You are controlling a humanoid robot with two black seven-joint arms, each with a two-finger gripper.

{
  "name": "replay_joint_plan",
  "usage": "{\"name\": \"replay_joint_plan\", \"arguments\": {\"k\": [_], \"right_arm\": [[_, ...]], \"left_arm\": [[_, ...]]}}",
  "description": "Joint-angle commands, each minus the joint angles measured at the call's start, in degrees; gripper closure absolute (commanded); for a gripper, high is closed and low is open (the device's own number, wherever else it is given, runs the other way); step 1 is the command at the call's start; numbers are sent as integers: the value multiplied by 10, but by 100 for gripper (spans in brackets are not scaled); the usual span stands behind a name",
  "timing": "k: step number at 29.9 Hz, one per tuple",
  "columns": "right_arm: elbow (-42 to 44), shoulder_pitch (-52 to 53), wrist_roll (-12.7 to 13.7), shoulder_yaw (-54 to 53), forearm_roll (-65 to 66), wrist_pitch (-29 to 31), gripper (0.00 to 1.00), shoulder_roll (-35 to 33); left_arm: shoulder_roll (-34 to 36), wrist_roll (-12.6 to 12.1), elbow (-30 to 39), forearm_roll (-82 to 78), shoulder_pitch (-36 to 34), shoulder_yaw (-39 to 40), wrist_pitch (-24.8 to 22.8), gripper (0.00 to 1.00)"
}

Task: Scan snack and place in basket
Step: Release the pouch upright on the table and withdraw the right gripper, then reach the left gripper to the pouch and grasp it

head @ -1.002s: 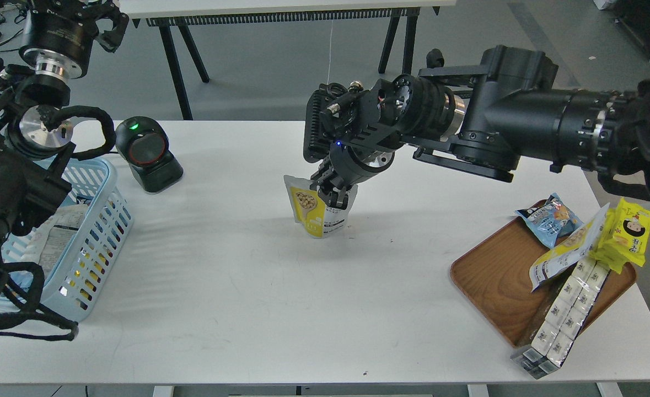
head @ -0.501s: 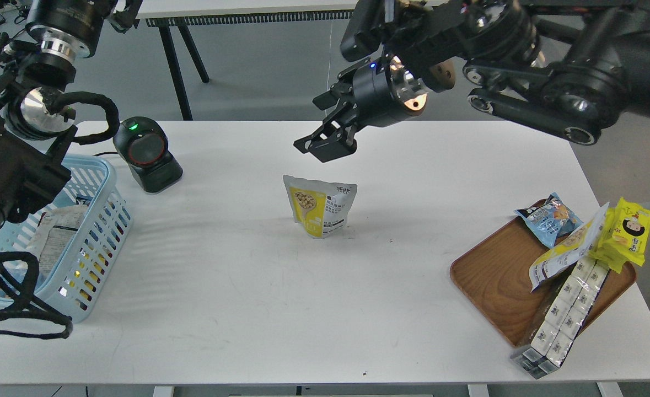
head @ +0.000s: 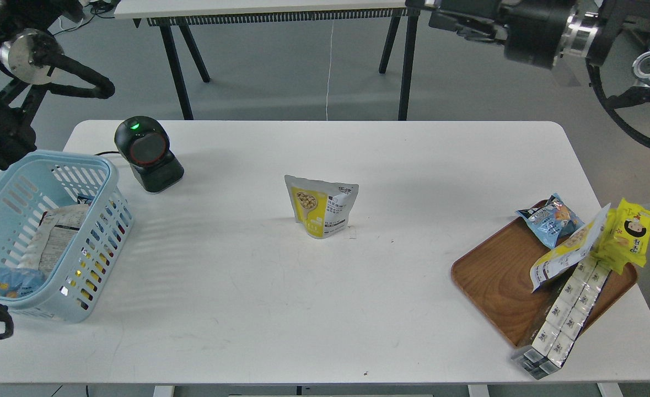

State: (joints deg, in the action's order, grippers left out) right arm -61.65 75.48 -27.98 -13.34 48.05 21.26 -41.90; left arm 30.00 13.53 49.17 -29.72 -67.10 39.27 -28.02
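Two containers: basket (head: 101, 220) at table's left edge holds a few packets; wooden tray (head: 495, 281) at right edge holds snack bags. Snack (head: 321, 206) stands mid-table, untouched. Both grippers out of frame, state unknown.

Bright, even overhead light (seemingly), soft shadows, sharp focus.

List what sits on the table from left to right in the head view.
basket → scanner → snack → wooden tray, which holds the other snack packs.
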Motion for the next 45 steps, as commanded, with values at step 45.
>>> {"name": "replay_joint_plan", "arguments": {"k": [45], "right_arm": [[312,-270,43,-212,-662,67,1,154]], "left_arm": [[-88,101,130,-953,21,-274,64,20]]}}
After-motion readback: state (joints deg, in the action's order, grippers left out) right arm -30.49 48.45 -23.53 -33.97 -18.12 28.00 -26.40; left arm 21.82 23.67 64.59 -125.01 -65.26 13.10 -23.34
